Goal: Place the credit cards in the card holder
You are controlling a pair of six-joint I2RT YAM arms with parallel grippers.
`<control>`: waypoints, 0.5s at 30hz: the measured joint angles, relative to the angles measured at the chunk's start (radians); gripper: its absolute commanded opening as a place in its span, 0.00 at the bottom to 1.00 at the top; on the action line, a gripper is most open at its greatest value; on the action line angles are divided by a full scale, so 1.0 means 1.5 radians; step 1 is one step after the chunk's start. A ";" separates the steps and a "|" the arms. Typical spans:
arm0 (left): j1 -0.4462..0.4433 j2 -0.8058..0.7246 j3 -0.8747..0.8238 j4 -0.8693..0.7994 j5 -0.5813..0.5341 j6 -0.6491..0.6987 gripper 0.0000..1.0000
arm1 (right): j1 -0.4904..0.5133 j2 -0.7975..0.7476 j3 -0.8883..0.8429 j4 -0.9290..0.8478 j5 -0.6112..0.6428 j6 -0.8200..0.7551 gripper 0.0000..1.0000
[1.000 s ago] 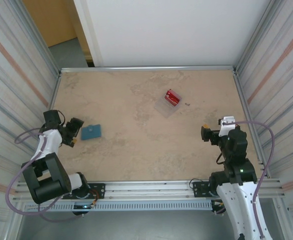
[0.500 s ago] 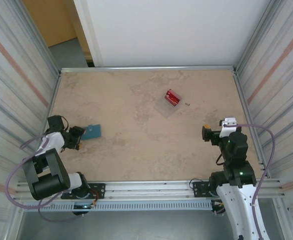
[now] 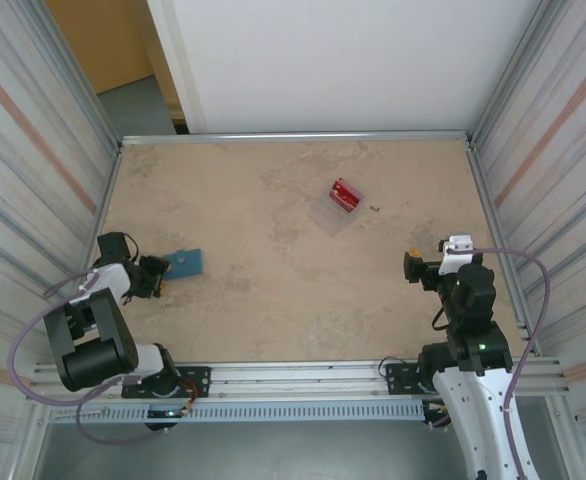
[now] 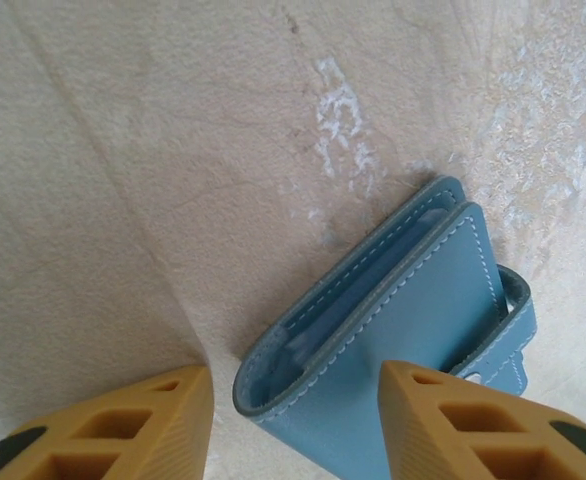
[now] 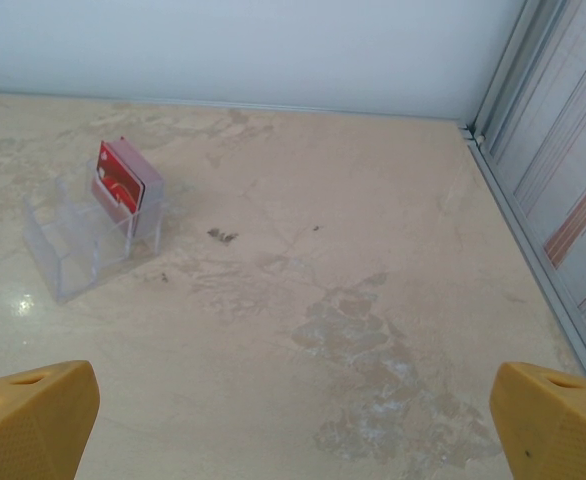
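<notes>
Card holder (image 4: pixel 413 330): flat, teal, white-stitched, seemingly leather, on mottled stone-look table (image 4: pixel 123 150).

The beige marbled tabletop (image 3: pixel 273 290) is seen whole from a fixed camera high above the near edge, tilted down toward the white far wall (image 3: pixel 353 60). The flat teal-blue folding wallet (image 3: pixel 184 263) at near left is viewed very closely, almost straight down, from the left wrist. From the right wrist, low at near right, a shallow view is taken far-left toward the clear plastic case (image 5: pixel 73 245) holding glossy red cards (image 5: pixel 128 187), also caught overhead.
</notes>
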 measured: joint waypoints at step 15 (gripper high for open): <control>-0.009 0.011 -0.001 0.000 -0.019 0.000 0.32 | 0.000 0.000 0.000 0.000 0.000 0.000 0.99</control>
